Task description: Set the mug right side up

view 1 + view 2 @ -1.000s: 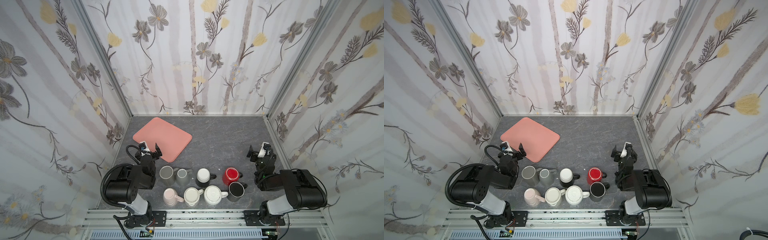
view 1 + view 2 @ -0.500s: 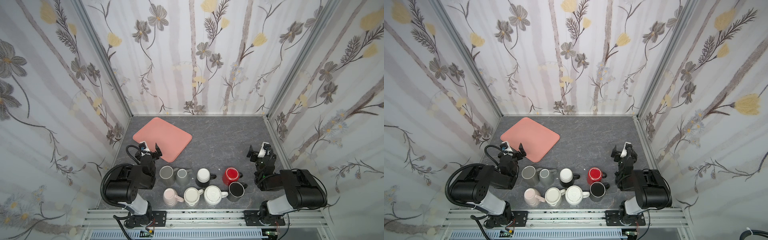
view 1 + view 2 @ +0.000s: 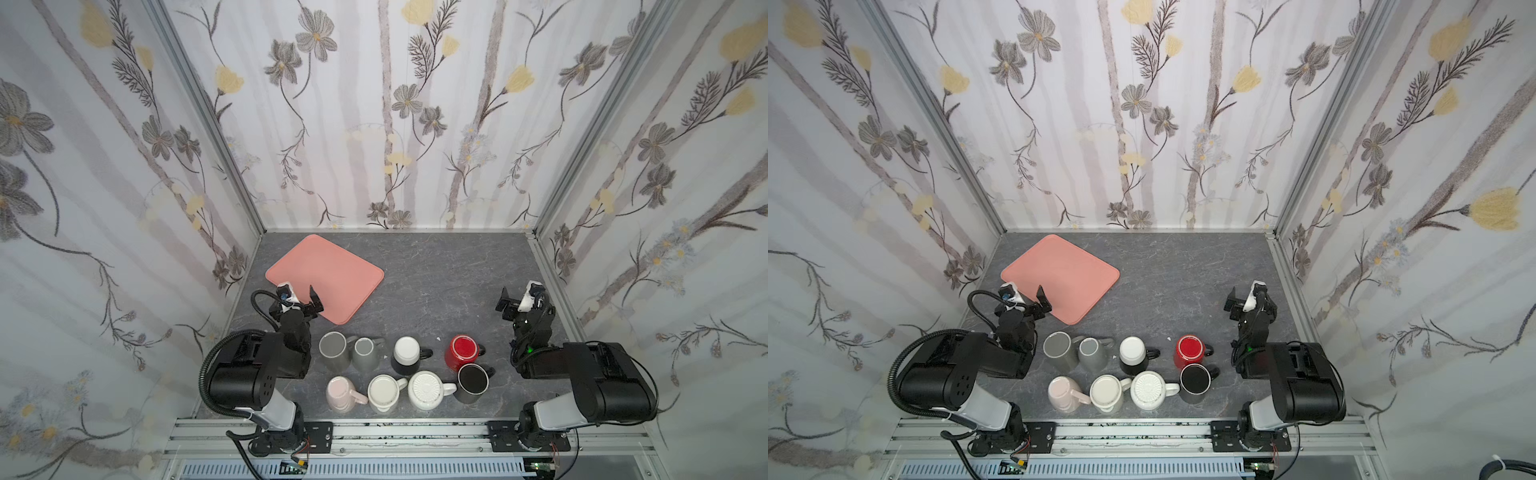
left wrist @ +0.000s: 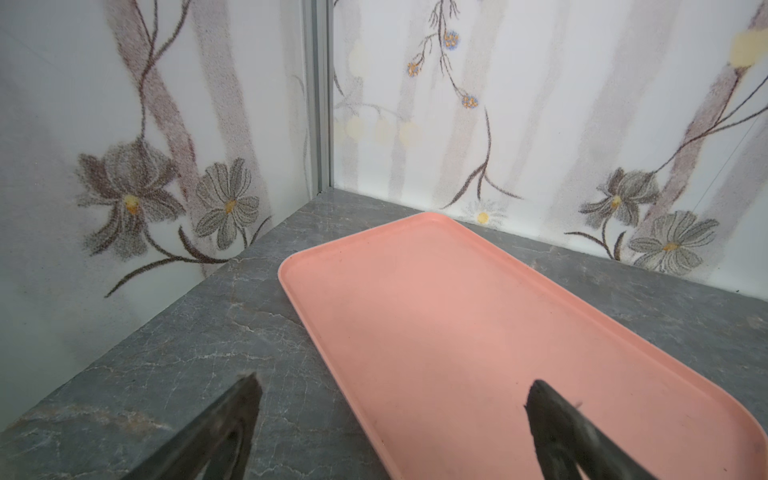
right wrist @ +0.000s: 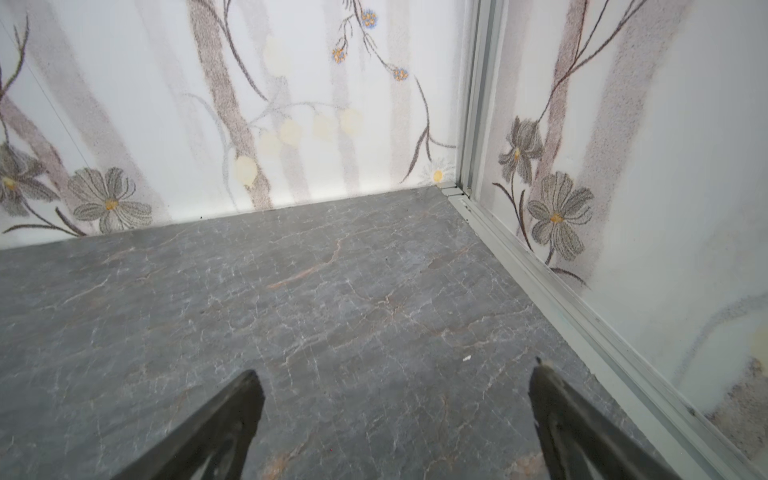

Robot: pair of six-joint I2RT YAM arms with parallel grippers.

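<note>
Noting left gripper [image 3: 300, 293] and right gripper [image 3: 518, 293] both spread wide, empty, beyond the white ribbed ceramic mug [image 3: 426, 388], apparently base-up, its handle toward the nearer right one

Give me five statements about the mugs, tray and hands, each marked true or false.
1. The pink tray is empty. True.
2. The left hand grips a mug. False: it is open and empty, at the tray's edge.
3. Eight mugs stand in two rows of four. True.
4. The red mug sits on the tray. False: it stands on the table, in the back row, nearest the right arm.
5. The right hand is shut. False: it is open, holding nothing.
</note>
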